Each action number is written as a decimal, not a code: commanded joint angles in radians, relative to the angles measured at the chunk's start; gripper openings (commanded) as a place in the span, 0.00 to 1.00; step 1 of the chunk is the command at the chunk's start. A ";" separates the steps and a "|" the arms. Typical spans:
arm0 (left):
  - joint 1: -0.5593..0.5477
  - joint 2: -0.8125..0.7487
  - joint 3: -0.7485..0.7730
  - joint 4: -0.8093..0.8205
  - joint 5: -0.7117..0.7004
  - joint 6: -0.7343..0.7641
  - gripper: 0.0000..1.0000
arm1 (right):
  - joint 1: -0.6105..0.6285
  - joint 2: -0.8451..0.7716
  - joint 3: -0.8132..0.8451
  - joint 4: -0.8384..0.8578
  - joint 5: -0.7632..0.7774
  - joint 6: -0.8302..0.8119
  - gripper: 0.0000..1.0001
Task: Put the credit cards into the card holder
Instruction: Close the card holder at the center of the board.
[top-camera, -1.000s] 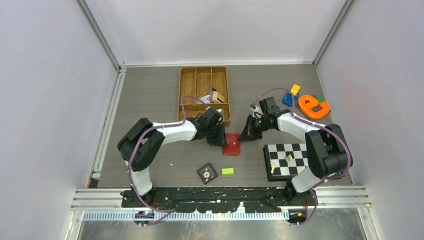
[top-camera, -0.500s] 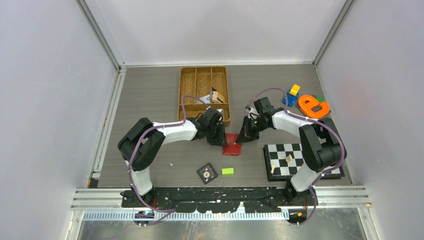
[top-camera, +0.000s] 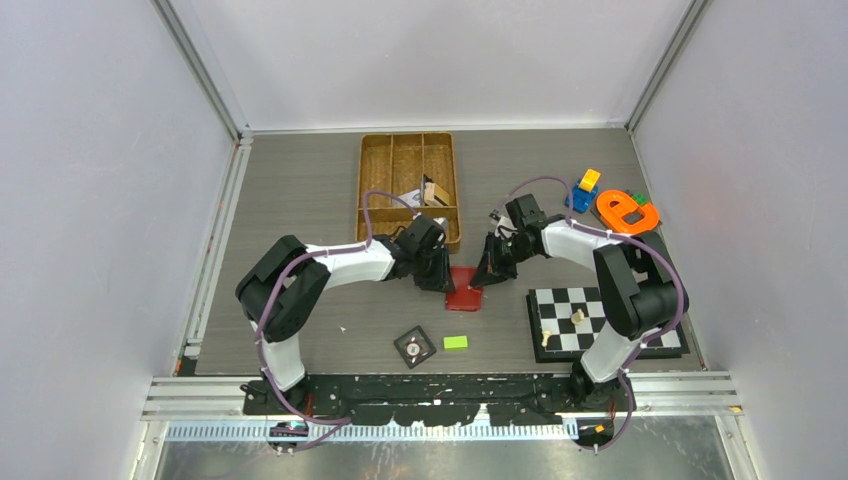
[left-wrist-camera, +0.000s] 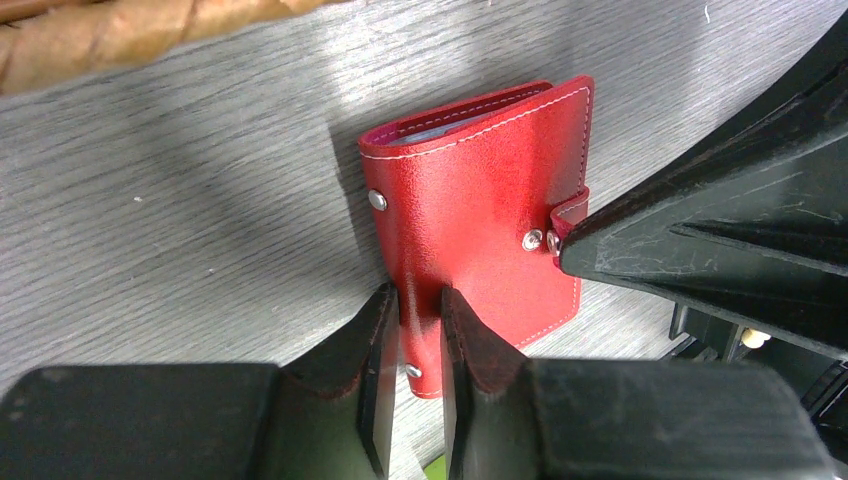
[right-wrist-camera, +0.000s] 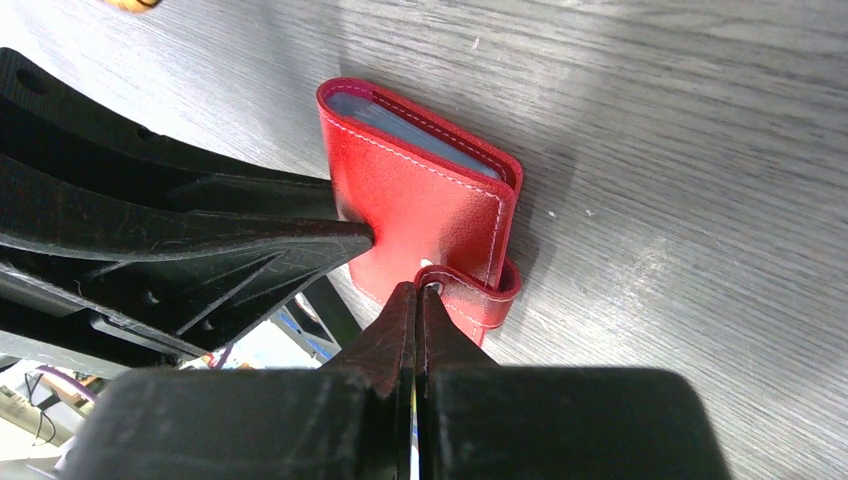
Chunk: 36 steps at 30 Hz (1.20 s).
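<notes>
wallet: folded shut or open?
Folded shut: the wallet has its red cover over the pockets, tab wrapped round the edge. Whether the tab is fastened: cannot tell, the right claw sits on it.

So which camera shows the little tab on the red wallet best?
The right wrist view: the closing tab of the card holder sits close up, looped over the edge. The left wrist view shows only the tab's end, beside the right gripper. In the top view the tab is too small to make out.
</notes>
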 joint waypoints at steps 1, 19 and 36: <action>-0.015 0.052 -0.001 -0.035 -0.019 0.014 0.19 | 0.006 0.014 0.035 0.042 -0.019 0.001 0.01; -0.014 0.050 -0.003 -0.034 -0.018 0.015 0.18 | 0.018 0.047 0.028 0.061 -0.021 0.009 0.00; -0.015 0.053 0.000 -0.035 -0.013 0.017 0.16 | 0.026 0.084 0.033 0.036 0.028 0.001 0.01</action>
